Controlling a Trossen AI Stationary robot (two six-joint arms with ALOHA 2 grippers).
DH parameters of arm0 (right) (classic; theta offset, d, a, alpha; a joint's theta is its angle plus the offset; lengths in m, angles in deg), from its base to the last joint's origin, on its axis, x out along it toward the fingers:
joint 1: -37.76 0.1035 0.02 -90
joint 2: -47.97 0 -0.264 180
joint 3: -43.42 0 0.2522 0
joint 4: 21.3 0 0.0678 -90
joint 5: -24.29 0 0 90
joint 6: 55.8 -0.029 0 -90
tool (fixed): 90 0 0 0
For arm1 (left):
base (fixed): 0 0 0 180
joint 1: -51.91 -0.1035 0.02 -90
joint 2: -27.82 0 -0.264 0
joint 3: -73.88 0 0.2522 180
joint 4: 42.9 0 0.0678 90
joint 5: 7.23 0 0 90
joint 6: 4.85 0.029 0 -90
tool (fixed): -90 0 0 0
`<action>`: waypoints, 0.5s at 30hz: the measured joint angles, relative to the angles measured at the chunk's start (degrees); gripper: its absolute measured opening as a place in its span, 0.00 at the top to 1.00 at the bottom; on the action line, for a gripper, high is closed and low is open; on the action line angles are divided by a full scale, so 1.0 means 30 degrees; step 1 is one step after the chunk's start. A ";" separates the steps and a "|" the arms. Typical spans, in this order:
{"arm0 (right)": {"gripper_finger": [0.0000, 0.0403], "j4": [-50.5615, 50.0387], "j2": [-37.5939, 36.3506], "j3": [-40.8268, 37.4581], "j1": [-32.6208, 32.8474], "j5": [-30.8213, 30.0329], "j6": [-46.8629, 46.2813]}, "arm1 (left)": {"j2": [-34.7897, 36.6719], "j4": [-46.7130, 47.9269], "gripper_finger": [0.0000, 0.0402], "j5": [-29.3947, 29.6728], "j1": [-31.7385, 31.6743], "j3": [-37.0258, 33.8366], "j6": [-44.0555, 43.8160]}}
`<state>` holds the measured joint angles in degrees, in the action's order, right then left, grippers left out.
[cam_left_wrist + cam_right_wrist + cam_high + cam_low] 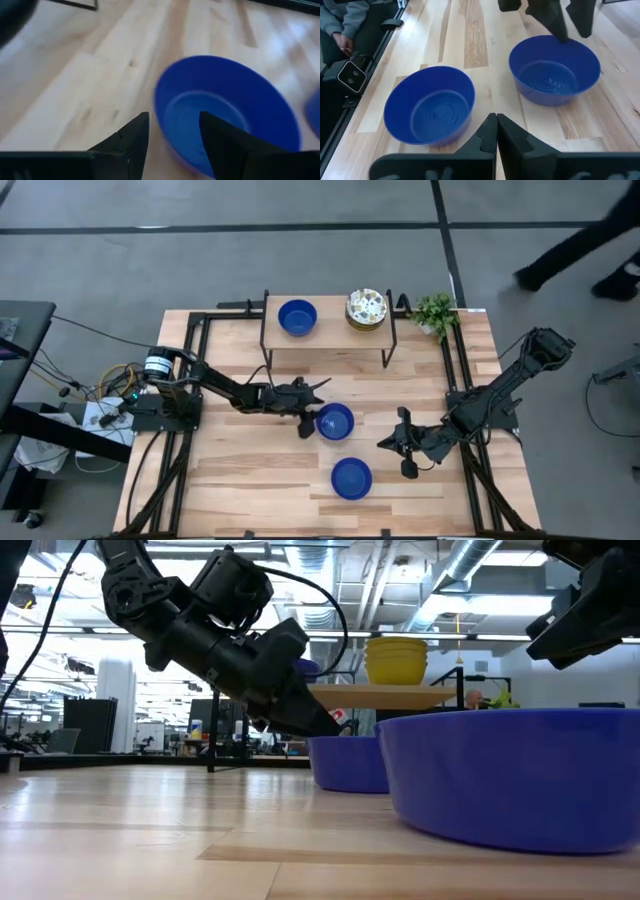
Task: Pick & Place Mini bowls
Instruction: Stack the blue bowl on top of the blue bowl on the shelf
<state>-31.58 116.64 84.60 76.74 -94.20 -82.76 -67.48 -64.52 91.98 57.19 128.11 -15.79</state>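
Two cobalt blue mini bowls stand on the table. One is mid-table (pixel 335 420) (pixel 230 120) (pixel 555 67); the other is nearer the table's near edge (pixel 351 477) (pixel 430 105). My left gripper (pixel 314 416) (pixel 173 117) (pixel 335 730) is open and slants down at the mid-table bowl's left rim. One finger is outside the wall and one is over the hollow. My right gripper (pixel 385 444) (pixel 496 125) is shut and hovers right of both bowls. A third blue bowl (pixel 297 317) and a stack of floral bowls (pixel 366 308) rest on a raised shelf. My left gripper stands open astride the left rim (pixel 159 107) of the mid-table blue bowl, slanting down from the table's left. I cannot tell whether either finger touches the rim. The bowl sits upright on the table.
The raised wooden shelf (pixel 330 335) stands on black legs by the table's far edge, with a small green plant (pixel 434 312) to its right. A black frame (pixel 452 350) runs along the table's sides. A person walks beyond the far right corner (pixel 580 250), and a grey sleeve (pixel 340 17) shows beside the table.
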 joint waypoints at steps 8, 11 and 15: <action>1.00 -0.0007 0.0000 0.0000 0.0000 -0.0007 0.0000 | -0.0004 0.1461 0.57 -0.0728 0.0000 0.0000 -0.1385; 1.00 0.0001 0.0000 0.0000 0.0000 -0.0007 0.0000 | -0.0095 0.1584 0.57 -0.0735 0.0007 -0.0003 -0.1529; 1.00 0.0001 0.0000 0.0000 0.0000 -0.0005 0.0000 | -0.0095 0.1519 0.57 -0.0735 0.0007 0.0000 -0.1522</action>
<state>-31.58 116.64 84.60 76.74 -94.22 -82.76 -67.77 -59.97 89.77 57.21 128.11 -20.36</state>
